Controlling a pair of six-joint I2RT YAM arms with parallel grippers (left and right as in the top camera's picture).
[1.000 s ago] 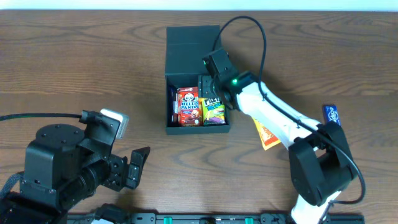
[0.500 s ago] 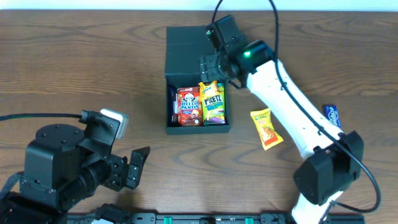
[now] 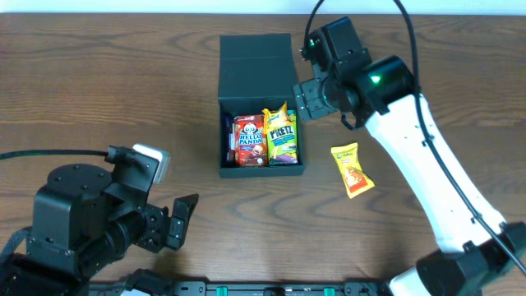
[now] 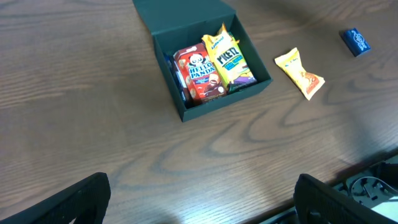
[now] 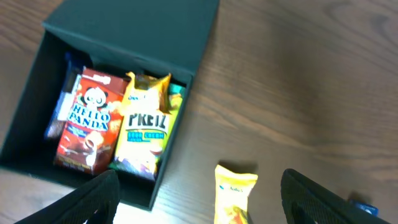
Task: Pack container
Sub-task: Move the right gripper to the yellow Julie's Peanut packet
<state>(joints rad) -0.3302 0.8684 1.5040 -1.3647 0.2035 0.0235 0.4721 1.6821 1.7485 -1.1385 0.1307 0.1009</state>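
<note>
1. The container (image 3: 256,66) sits on the wooden worktop (image 3: 99,82) toward the far middle, its flap lid swung open to the far side.
2. Inside, a red Hello Panda box (image 3: 249,140) lies beside a green-yellow Pretz box (image 3: 282,136). A thin blue item (image 3: 228,140) is wedged against the left wall; what it is cannot be told.
3. The right fingers (image 5: 93,199) are spread wide and grip nothing. They hang above the container's right rear corner, beside the lid's right edge.
4. A yellow-orange snack packet (image 3: 352,169) lies on the worktop just right of the container, apart from it, with nothing over it.
5. A small blue packet (image 4: 356,41) lies farther right, well apart from the container. It shows in the left wrist view, while in the overhead view the white right arm (image 3: 427,156) lies across that side.
6. The left fingers (image 4: 81,199) are also spread apart and hold nothing, at the near left of the worktop, well away from the container.
7. A black cable (image 3: 49,154) runs in from the left edge to the left arm.
</note>
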